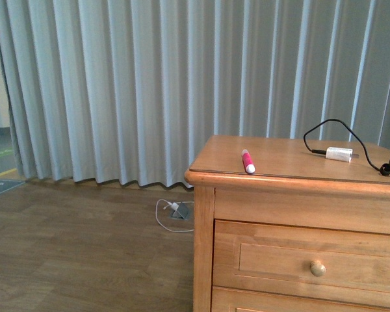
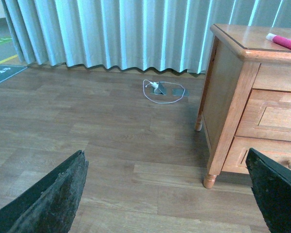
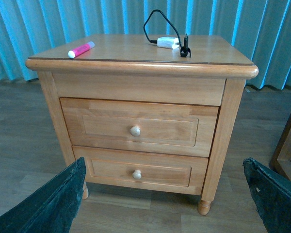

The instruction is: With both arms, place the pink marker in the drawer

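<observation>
The pink marker (image 1: 247, 161) lies on the cabinet top near its front left edge; it also shows in the left wrist view (image 2: 283, 41) and the right wrist view (image 3: 81, 49). The top drawer (image 1: 309, 257) is shut, with a round pale knob (image 1: 318, 268); it shows in the right wrist view (image 3: 138, 126) too. My left gripper (image 2: 167, 194) is open and empty, low over the floor to the left of the cabinet. My right gripper (image 3: 165, 194) is open and empty, in front of the cabinet and facing its drawers. Neither arm shows in the front view.
A white charger block (image 1: 338, 154) with a black cable (image 1: 331, 127) lies on the cabinet top at the right. A second shut drawer (image 3: 139, 168) sits beneath the top one. A floor socket with a white cable (image 1: 175, 211) lies by the curtain. Another piece of wooden furniture (image 3: 288, 145) stands right of the cabinet.
</observation>
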Tool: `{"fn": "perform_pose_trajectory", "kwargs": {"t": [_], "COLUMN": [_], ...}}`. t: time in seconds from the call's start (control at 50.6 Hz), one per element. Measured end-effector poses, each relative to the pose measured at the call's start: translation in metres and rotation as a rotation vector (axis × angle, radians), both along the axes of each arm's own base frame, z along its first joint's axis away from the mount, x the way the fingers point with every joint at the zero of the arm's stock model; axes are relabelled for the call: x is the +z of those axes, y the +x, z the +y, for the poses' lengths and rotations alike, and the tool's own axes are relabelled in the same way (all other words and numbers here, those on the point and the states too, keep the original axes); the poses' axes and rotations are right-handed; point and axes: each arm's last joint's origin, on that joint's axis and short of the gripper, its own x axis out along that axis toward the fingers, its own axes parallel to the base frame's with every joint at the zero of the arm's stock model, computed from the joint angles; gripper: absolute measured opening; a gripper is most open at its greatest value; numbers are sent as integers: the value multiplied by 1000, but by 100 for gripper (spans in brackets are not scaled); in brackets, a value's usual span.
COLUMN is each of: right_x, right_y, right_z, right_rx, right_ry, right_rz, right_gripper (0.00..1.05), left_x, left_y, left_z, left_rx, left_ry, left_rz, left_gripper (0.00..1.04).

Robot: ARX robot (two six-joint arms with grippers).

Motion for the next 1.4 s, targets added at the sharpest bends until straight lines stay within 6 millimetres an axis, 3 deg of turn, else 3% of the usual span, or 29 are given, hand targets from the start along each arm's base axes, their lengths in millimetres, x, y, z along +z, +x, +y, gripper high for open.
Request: {"fn": "perform_pose_trajectory", "kwargs": {"t": [0.929, 1.028, 1.107, 1.304, 1.403], "right_x": [0, -2, -5, -8, -14], "right_y": [0, 3, 18, 80, 124], "right_z": [0, 1, 3, 19, 39], "right_rx": [2, 50, 69, 86, 95], "right_ry": [2, 73, 106, 93, 82], "right_rz": [2, 225, 302, 341, 360], "right_gripper": [96, 96, 96, 96, 96], "left_x": [0, 0, 0, 0, 0], "left_y": [0, 0, 0, 0, 0], "left_z": [0, 0, 0, 0, 0], "left_rx": [0, -1, 0, 0, 0], "left_ry": [0, 0, 0, 0, 0], "left_rz": [0, 0, 0, 0, 0], "left_gripper": [99, 99, 99, 99, 99]}}
